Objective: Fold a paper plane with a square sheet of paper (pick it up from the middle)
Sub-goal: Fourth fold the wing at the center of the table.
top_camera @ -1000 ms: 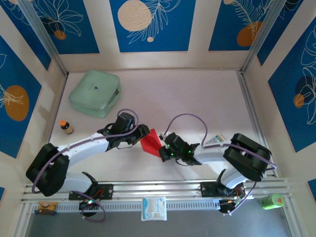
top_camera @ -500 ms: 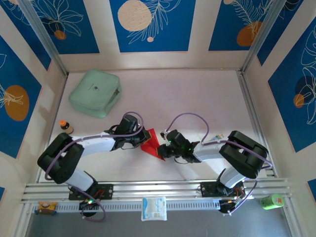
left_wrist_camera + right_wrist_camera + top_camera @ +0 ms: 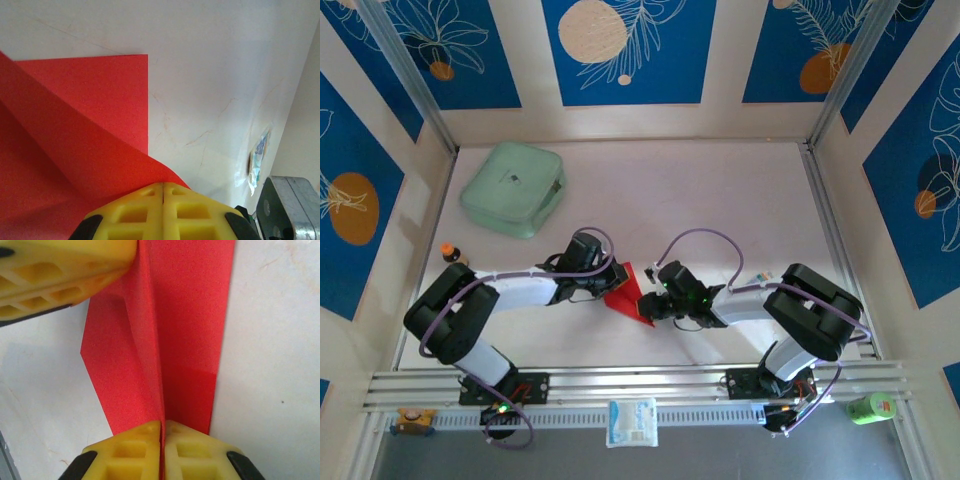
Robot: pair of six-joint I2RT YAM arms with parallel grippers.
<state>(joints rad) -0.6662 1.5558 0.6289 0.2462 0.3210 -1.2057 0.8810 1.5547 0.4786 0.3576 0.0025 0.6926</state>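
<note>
Left pincer [image 3: 163,187] and right pincer [image 3: 163,425] clamp the square sheet of paper [image 3: 626,294] mid-frame from opposite sides, probably to tension my fold.

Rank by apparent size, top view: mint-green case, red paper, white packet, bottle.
1. mint-green case, largest.
2-3. red paper and white packet: alike, paper partly covered, unranked.
4. bottle, smallest.

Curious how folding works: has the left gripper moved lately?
Yes: the left gripper shifted slightly away from the mint-green case, toward the near edge, and shut on the red paper.
</note>
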